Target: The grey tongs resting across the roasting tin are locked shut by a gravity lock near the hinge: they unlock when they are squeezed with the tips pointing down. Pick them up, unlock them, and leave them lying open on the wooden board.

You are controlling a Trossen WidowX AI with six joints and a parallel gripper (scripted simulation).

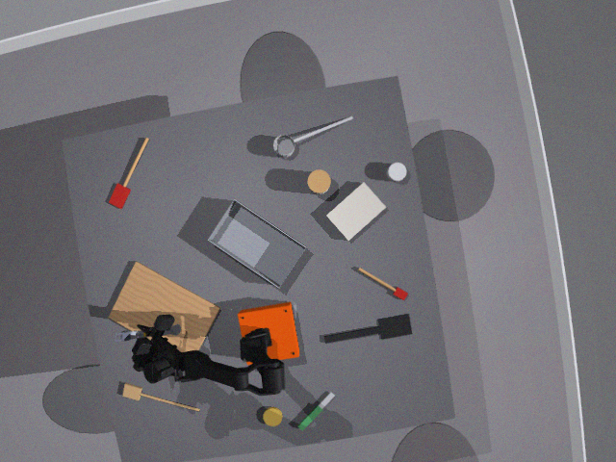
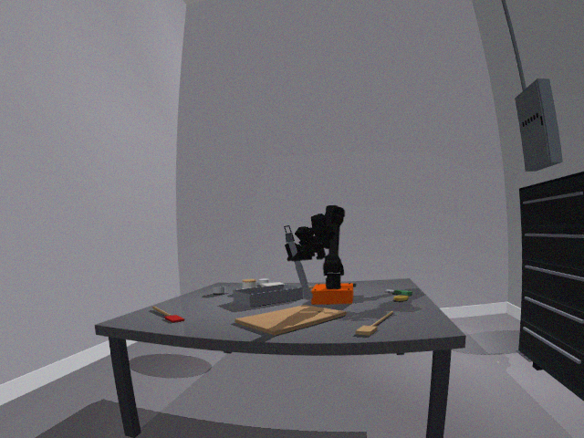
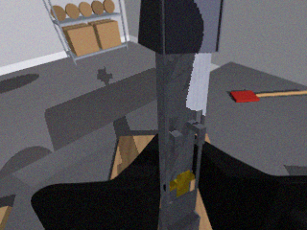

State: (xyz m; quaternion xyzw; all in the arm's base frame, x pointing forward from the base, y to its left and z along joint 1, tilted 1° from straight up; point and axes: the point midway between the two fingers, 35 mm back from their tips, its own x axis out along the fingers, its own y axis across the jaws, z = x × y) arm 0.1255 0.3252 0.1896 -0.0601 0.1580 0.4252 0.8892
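Observation:
The grey tongs (image 1: 126, 335) (image 2: 300, 273) (image 3: 175, 101) are up in the air, steeply tilted. In the exterior view their long part points down and a small square loop stands at the upper end. My gripper (image 1: 155, 335) (image 2: 291, 252) (image 3: 173, 138) is shut on them, its black fingers on both sides. A yellow part (image 3: 183, 183) shows on the tongs in the wrist view. The tongs look narrow; I cannot tell whether the lock is released. The wooden board (image 1: 149, 293) (image 2: 264, 321) lies flat below, partly hidden by the arm in the top view.
The roasting tin (image 1: 270, 224) (image 2: 273, 296) stands behind the board. The orange arm base (image 1: 278, 322) (image 2: 332, 294) is beside the board. A wooden-headed tool (image 1: 132, 391) (image 2: 366, 330) lies near the board, and a red spatula (image 1: 119, 195) (image 2: 174, 318) (image 3: 244, 96) lies farther off.

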